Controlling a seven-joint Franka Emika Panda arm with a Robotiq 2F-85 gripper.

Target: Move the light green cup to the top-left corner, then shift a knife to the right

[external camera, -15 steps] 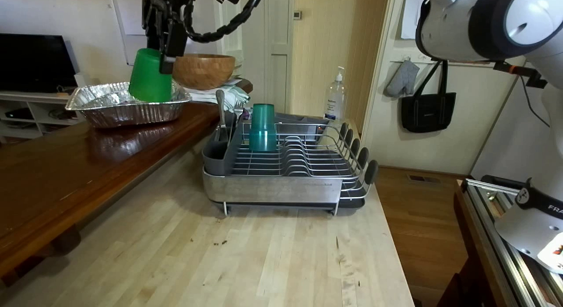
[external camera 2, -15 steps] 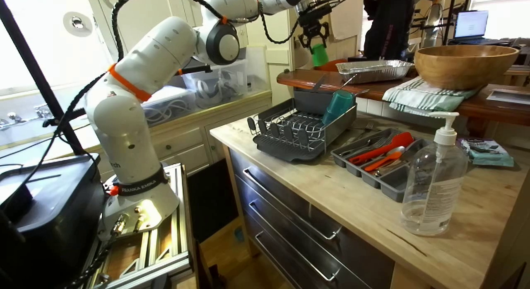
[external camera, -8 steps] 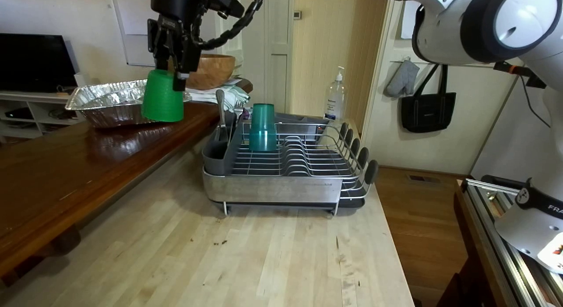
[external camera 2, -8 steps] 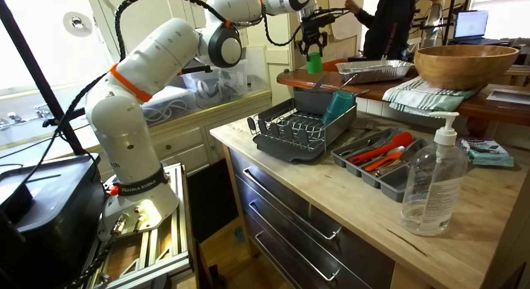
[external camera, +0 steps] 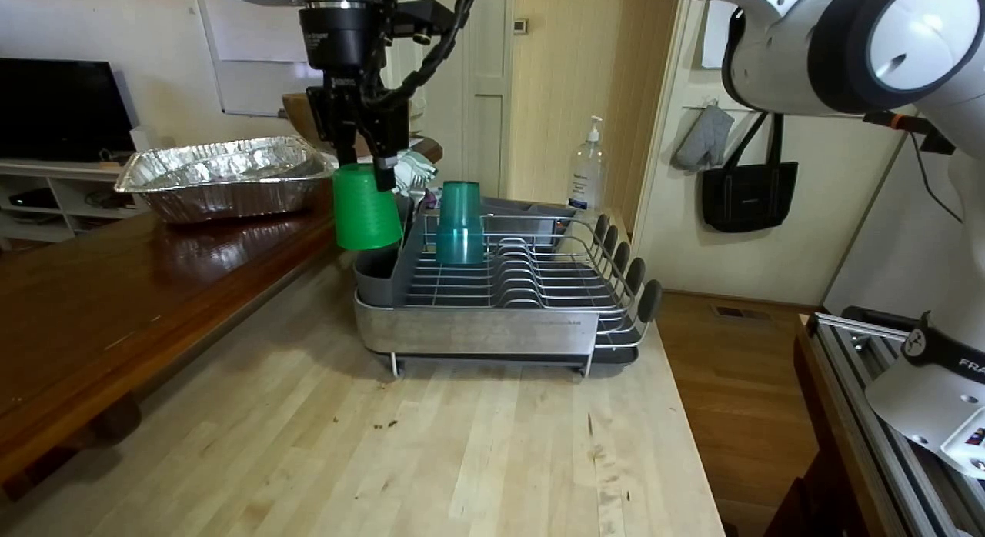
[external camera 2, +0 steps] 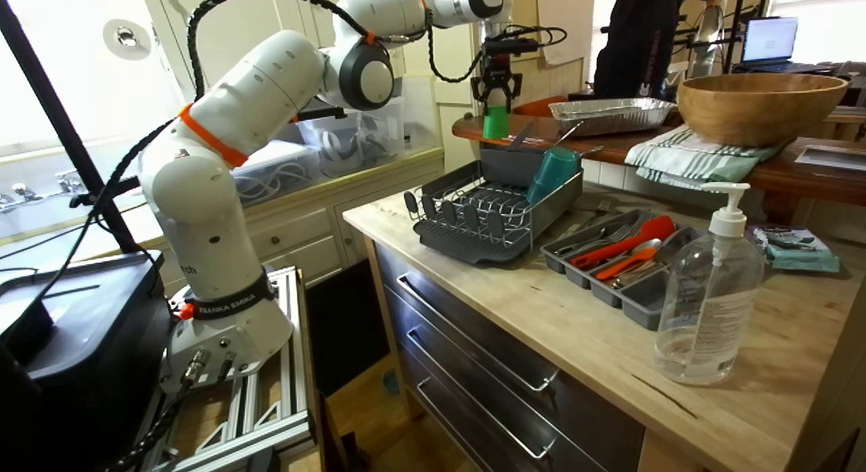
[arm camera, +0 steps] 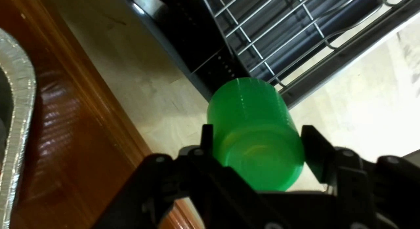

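Compared with half a second ago, you are bringing the light green cup (external camera: 367,208) lower, away from the foil tray (external camera: 238,201) and nearer to the dish rack (external camera: 477,331). The cup is hanging wider end down, beside or above the grey utensil holder (external camera: 375,287); which one I cannot tell, nor if they are touching. In the wrist view it is hiding one corner (external camera: 365,318) of the rack. Your jaws are pressing it from both sides, parted only by its width. The teal cup (external camera: 459,221) is staying unmoved in the rack.

You are seeing two cups, one bowl (external camera 2: 758,117), one pump bottle (external camera 2: 710,310), and five rounded tabs (external camera: 650,301) on the rack's edge. Two orange-red utensils (external camera 2: 656,227) are lying in the cutlery tray (external camera 2: 643,314).

The rack is joining brushed metal with thin wire; the foil tray is shining, all crinkled; the bowl is curving in smooth wood.
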